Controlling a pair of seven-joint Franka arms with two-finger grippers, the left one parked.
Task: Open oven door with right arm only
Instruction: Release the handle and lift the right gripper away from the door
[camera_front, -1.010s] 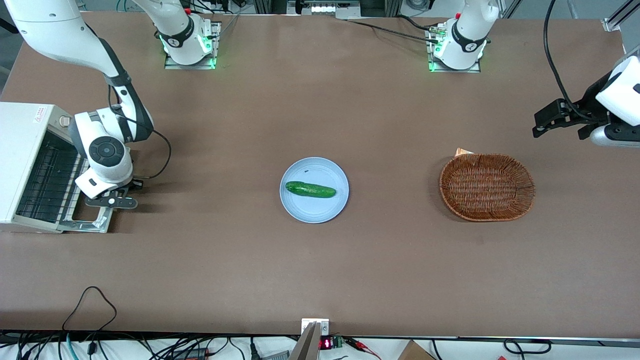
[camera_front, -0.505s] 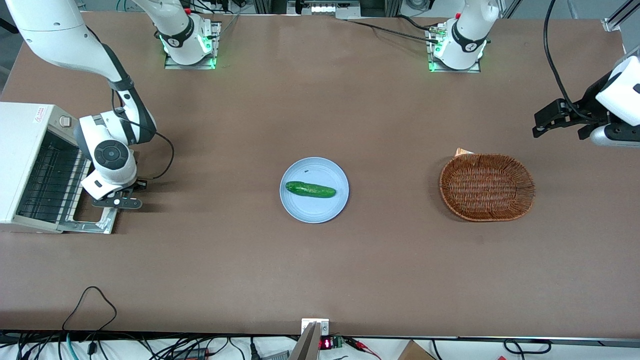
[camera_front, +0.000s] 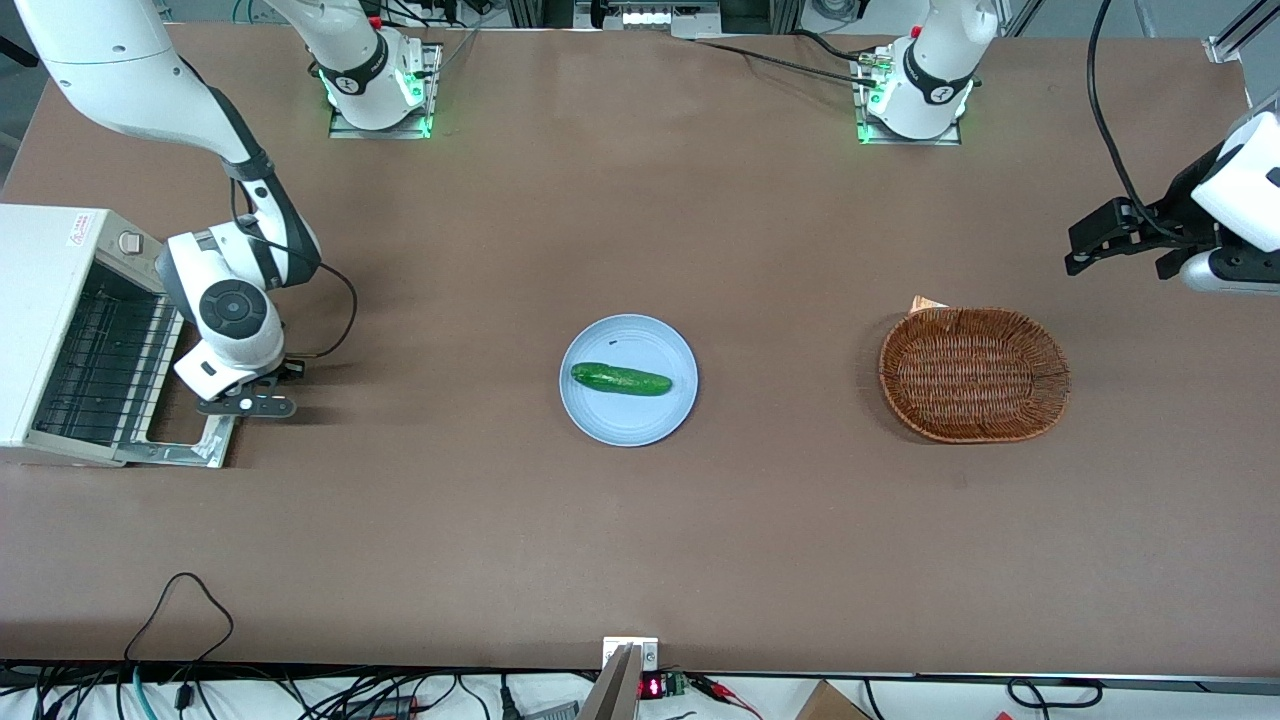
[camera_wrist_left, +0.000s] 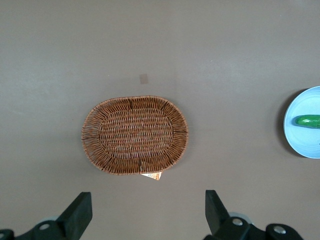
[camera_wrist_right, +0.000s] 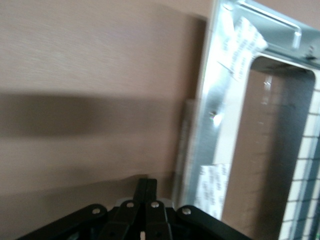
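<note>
The oven door (camera_front: 185, 432) lies folded down flat on the worktop (camera_front: 640, 540), hinged to the white toaster oven (camera_front: 60, 330) that stands at the edge of the worktop at the working arm's end. The oven's wire rack (camera_front: 100, 365) is exposed through the open mouth. In the right wrist view the door (camera_wrist_right: 225, 115) shows as a silver-grey metal frame around a rectangular window, with white adhesive patches on the frame and its bar handle (camera_wrist_right: 182, 145) running along the outer edge.

The right arm (camera_front: 235, 300) reaches down from its base at the edge of the worktop farthest from the front camera. Its gripper (camera_front: 250, 405) is positioned low over the worktop, just beside the handle edge of the door and apart from it. In the right wrist view the gripper (camera_wrist_right: 145, 207) has its jaws pressed together with nothing between them, over bare worktop next to the door's handle.

Near the middle of the worktop a light blue plate (camera_front: 628, 420) carries a green cucumber (camera_front: 621, 379). A brown wicker basket (camera_front: 974, 374) sits toward the parked arm's end; the left wrist view shows the same basket (camera_wrist_left: 135, 135) with a small tan card (camera_wrist_left: 151, 175) at its rim, and the plate (camera_wrist_left: 300, 142) with the cucumber (camera_wrist_left: 308, 121) at that view's margin
</note>
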